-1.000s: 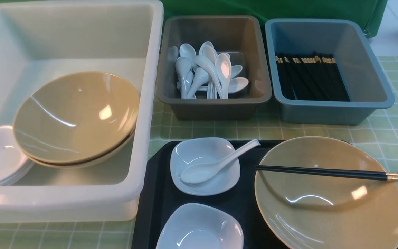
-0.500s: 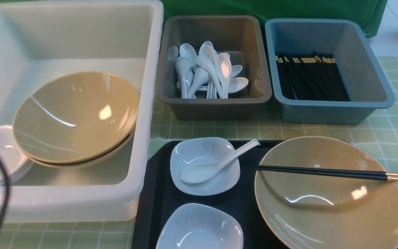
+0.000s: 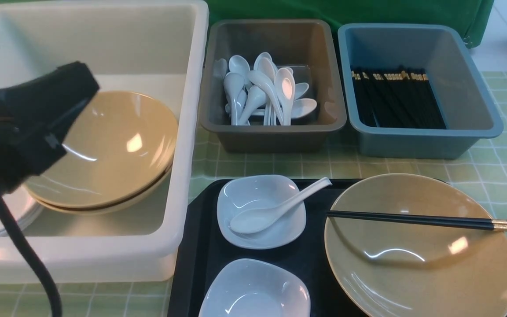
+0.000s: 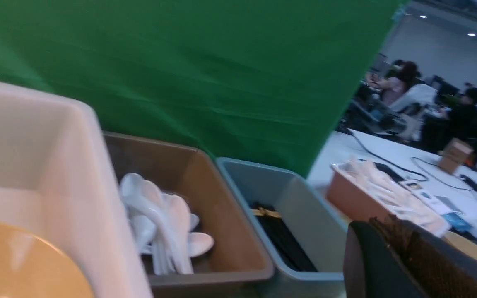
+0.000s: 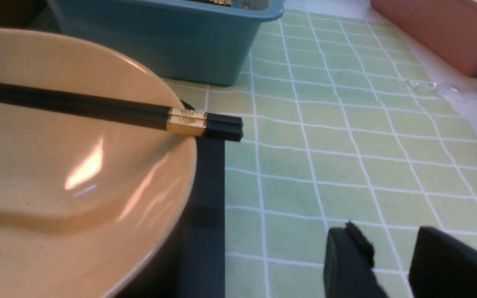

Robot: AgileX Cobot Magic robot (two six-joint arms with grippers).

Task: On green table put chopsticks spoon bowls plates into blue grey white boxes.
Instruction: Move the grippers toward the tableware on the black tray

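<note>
Crosswise, slim black chopsticks [image 3: 412,217]; beneath, a glossy round bowl [image 3: 416,277].

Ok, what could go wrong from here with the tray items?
The chopsticks only rest across the tan bowl rim, gold ends overhanging; a nudge from the open right pincer could roll them off. The spoon lies loose in a white dish; lifting that dish first may tip it out. The shut left pincer hangs over the white box; swinging low could clip its wall.
</note>
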